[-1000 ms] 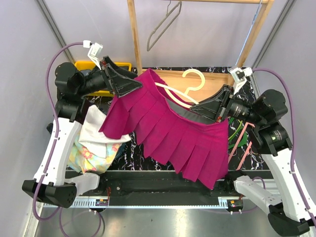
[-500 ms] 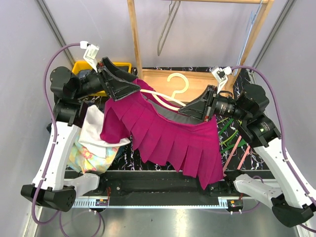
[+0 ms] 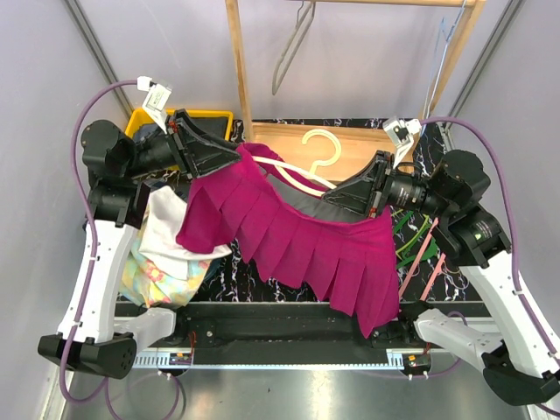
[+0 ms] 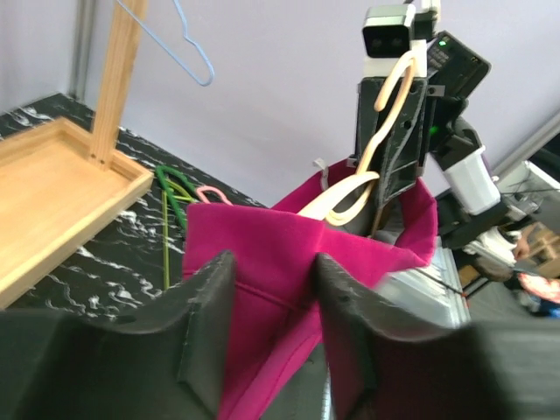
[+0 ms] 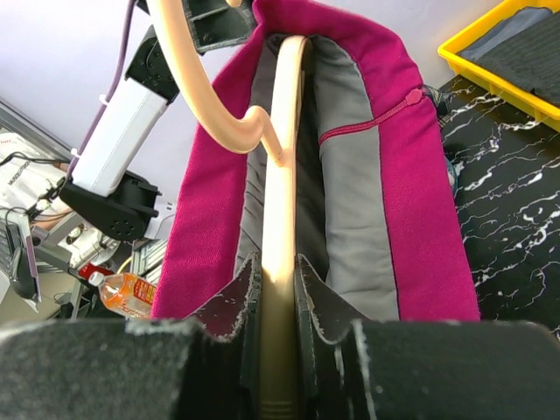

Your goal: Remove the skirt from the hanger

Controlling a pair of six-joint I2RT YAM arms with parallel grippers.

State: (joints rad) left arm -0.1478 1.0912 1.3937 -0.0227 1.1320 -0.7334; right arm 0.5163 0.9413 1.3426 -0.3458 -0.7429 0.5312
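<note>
Vs 0.5 s ago, arms are pulled slightly wider apart in front of wooden rack (image 3: 234, 70). Left gripper (image 4: 271, 280) closing on skirt (image 3: 306, 245) waistband, right gripper (image 5: 276, 280) clamps hanger (image 5: 282, 131). Skirt taut, not yet off; prob. close to slipping free.

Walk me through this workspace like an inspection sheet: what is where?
Surface: black marbled table, wooden tray at the back.
Job's things: magenta skirt stretched between the arms, draped over the cream hanger.
Clutter: heap of cloths on the left, yellow bin behind it, green and pink hangers on the right.
Grippers: left gripper is closing on the skirt's waistband; right gripper is clamped on the hanger.
Cables: a purple cable loops off each arm, clear of the skirt.
Surroundings: wooden rack with a wire hanger, grey walls.
</note>
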